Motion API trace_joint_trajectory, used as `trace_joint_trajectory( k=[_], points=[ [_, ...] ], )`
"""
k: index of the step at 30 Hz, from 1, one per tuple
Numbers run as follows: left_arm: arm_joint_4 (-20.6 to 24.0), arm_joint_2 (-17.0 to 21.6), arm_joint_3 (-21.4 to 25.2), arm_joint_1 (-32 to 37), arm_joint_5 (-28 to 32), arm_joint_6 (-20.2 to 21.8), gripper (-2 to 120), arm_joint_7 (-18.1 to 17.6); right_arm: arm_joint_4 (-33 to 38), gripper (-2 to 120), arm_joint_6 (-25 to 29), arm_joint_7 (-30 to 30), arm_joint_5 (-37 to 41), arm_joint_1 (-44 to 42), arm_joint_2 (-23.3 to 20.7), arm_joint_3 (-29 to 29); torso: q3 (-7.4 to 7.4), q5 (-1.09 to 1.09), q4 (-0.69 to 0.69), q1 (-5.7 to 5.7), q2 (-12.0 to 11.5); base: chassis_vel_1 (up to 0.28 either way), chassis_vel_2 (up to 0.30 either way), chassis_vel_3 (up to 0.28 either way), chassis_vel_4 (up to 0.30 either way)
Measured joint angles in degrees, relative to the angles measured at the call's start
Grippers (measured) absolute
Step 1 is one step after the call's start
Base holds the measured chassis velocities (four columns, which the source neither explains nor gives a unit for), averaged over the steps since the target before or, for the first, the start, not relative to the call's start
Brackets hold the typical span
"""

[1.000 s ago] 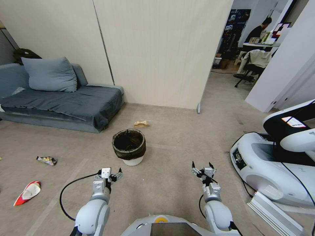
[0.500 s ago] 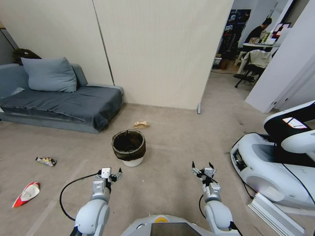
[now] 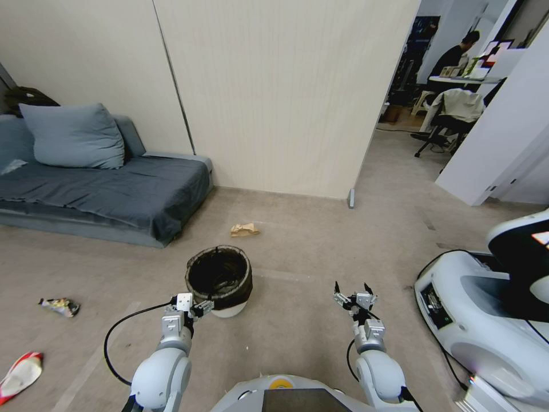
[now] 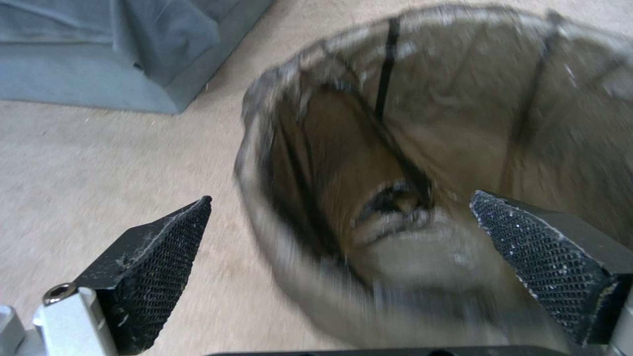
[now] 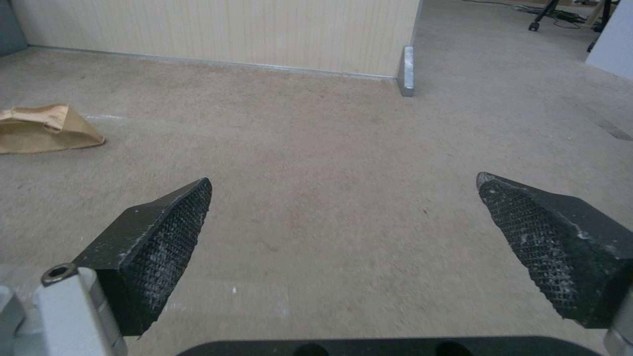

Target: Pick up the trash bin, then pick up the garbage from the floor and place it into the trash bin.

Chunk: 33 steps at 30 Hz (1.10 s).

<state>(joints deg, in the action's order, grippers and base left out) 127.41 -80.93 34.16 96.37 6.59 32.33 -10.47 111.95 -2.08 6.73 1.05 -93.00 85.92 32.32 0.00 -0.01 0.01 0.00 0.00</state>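
Head view: the trash bin (image 3: 218, 280) is standing upright on the floor (image 3: 297, 252), mouth facing up, its dark liner folded over the rim; the left gripper (image 3: 190, 304) is hovering just at the bin's near rim, slightly to the bin's left side, with jaws spread wide and holding nothing; the right gripper (image 3: 354, 295) is hanging well apart from the bin, off to its right over bare carpet, jaws likewise spread wide and empty.

Left wrist view: the trash bin (image 4: 429, 163) is lying straight ahead of the left gripper (image 4: 339, 257); the near arc of the rim is sitting between the two fingertips (image 4: 168, 247), though whether either pad is touching the liner cannot be told.

Right wrist view: the right gripper (image 5: 343, 247) is looking onto open floor, with a crumpled tan wrapper (image 5: 43, 129) lying well ahead and off to one side.

Deciding relation: the bin's axis is vertical and its rim wall is running across the left jaws' opening; the left arm is plainly the nearer, so the rim grasp appears to be falling to it.

Remaining garbage, head view: the tan wrapper (image 3: 244, 229) beyond the bin; a dark multicoloured wrapper (image 3: 59, 306) and a red-and-white wrapper (image 3: 22, 373) far to the robot's left, well in front of the sofa (image 3: 103, 191).
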Motion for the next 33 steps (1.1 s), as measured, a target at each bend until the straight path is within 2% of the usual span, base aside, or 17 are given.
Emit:
trace_joint_trajectory(
  k=[5, 33],
  points=[
    [0.00, 0.00, 0.00, -0.03, 0.00, 0.00, 100, 0.00, 0.00, 100, -0.01, 0.00, 0.00, 0.06, 0.00, 0.00, 0.01, 0.01, -0.02, 0.01, 0.00, -0.111, 0.088, 0.089, -0.109],
    [0.00, 0.00, 0.00, -0.01, 0.00, 0.00, 100, 0.00, 0.00, 100, -0.01, 0.00, 0.00, -0.01, 0.00, 0.00, 0.00, 0.01, -0.01, -0.01, 0.00, 0.000, 0.000, 0.000, 0.000]
  ],
)
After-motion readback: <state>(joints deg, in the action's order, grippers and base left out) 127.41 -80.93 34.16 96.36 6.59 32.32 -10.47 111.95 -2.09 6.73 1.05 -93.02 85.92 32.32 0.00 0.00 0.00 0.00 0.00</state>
